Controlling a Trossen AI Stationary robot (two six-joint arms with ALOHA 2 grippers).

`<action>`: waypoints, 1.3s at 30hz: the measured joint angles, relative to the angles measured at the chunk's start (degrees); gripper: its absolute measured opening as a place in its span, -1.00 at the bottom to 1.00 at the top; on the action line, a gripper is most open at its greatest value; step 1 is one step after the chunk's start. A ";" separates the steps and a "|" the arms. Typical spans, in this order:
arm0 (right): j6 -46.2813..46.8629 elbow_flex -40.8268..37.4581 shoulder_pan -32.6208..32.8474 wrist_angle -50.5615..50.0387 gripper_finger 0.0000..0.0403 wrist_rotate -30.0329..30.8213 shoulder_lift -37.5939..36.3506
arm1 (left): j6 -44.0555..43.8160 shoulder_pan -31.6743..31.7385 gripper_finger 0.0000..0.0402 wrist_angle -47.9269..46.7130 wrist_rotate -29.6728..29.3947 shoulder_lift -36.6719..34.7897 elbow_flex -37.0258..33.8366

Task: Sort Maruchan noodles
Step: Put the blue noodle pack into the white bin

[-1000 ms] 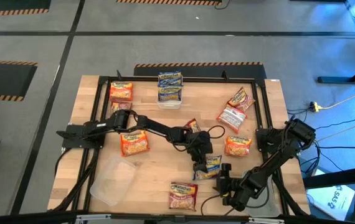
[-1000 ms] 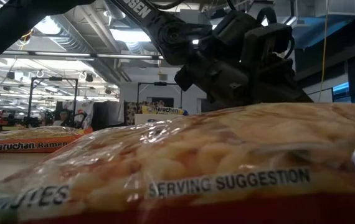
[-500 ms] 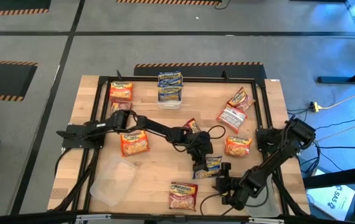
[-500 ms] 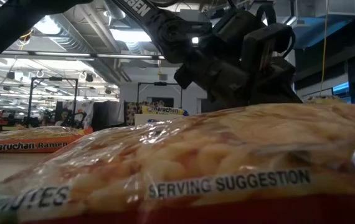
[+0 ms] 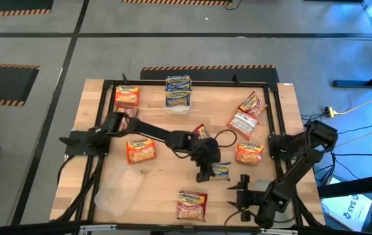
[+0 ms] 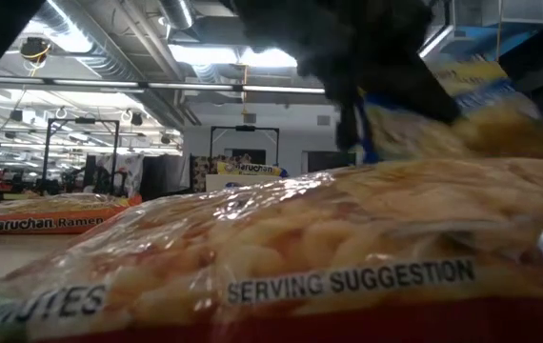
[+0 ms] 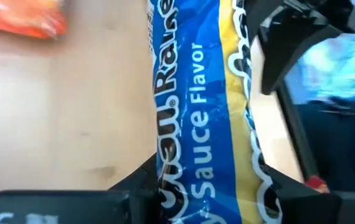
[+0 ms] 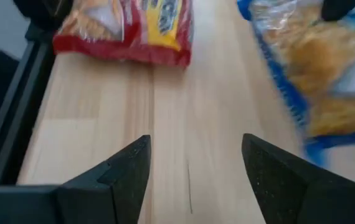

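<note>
My left gripper (image 5: 207,171) reaches to the table's middle and is shut on a blue Maruchan packet (image 5: 221,171), which shows raised in the low view (image 6: 462,100). My right gripper (image 5: 241,190) waits open near the table's near right edge, just short of that packet; its fingers (image 8: 127,171) frame bare wood. A red packet (image 5: 192,204) lies flat by the near edge and fills the low view (image 6: 281,257). Orange packets (image 5: 140,150) (image 5: 249,152) (image 5: 127,96) and red ones (image 5: 243,123) (image 5: 252,103) lie flat about the table. My left gripper pinches the blue packet between its two fingers at one end (image 7: 205,186), the packet running lengthwise away from the fingers (image 7: 134,196). It comes from above, slanting down. The packet is lifted clear of the table and tilted (image 6: 472,86).
A clear tub (image 5: 178,91) at the far edge holds blue packets. A clear lid or tub (image 5: 117,189) lies near the near left corner. A black frame (image 5: 274,117) borders the work area. Another red packet (image 5: 201,132) sits beside the left arm.
My left gripper has risen with the blue packet, lifting it off the table; in the low view the packet now hangs above the near red packet. My right arm has drawn back toward the table's right near corner, away from the blue packet.
</note>
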 joint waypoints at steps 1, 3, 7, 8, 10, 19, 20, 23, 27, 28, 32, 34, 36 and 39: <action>0.61 -0.08 0.30 -0.08 0.19 1.34 -0.02 | 1.26 0.02 -0.44 -2.71 -1.84 -1.61 0.00; 1.28 -0.13 0.68 -0.26 0.19 3.95 0.09 | 4.12 0.30 -0.44 -6.66 -6.30 -4.61 -0.01; 1.44 -0.13 0.12 -0.26 0.19 6.14 0.09 | 9.36 1.61 -0.44 -14.64 -15.01 -10.72 0.00; 1.46 -0.13 -0.23 -0.30 0.19 6.01 0.11 | 10.42 2.22 -0.44 -17.23 -16.67 -11.97 0.00; 1.51 -0.13 -0.88 -0.12 0.19 5.76 0.11 | 12.14 3.72 -0.44 -21.45 -19.54 -14.61 0.00; 1.71 -0.07 -2.25 -0.01 0.19 6.27 1.56 | 21.73 16.51 -0.44 -35.09 -28.70 -22.56 0.02; 1.83 -0.09 -2.30 0.01 0.19 6.19 1.62 | 23.25 18.39 -0.44 -35.51 -28.88 -22.83 0.02; 1.88 -0.09 -3.15 0.05 0.19 6.36 1.60 | 28.84 24.24 -0.44 -37.89 -28.87 -22.96 0.02; 1.46 -0.07 -3.86 -0.06 0.19 6.84 1.60 | 33.25 30.71 -0.44 -37.88 -28.93 -20.96 0.03; 1.46 -0.07 -3.98 -0.19 0.19 6.75 1.60 | 33.56 32.01 -0.44 -38.23 -28.85 -20.28 0.00; 1.42 -0.07 -5.03 -1.00 0.19 6.68 1.60 | 36.78 35.62 -0.44 -38.72 -24.34 -17.31 0.00; 1.42 -0.07 -5.40 -2.14 0.19 6.63 1.60 | 39.33 36.34 -0.44 -38.13 -21.88 -15.92 0.02; 1.42 -0.07 -6.19 -3.13 0.19 6.68 1.60 | 41.59 36.61 -0.44 -38.36 -19.98 -14.71 0.02; 1.40 -0.07 -7.39 -4.59 0.19 6.98 1.60 | 43.64 36.59 -0.44 -37.40 -18.86 -13.00 0.02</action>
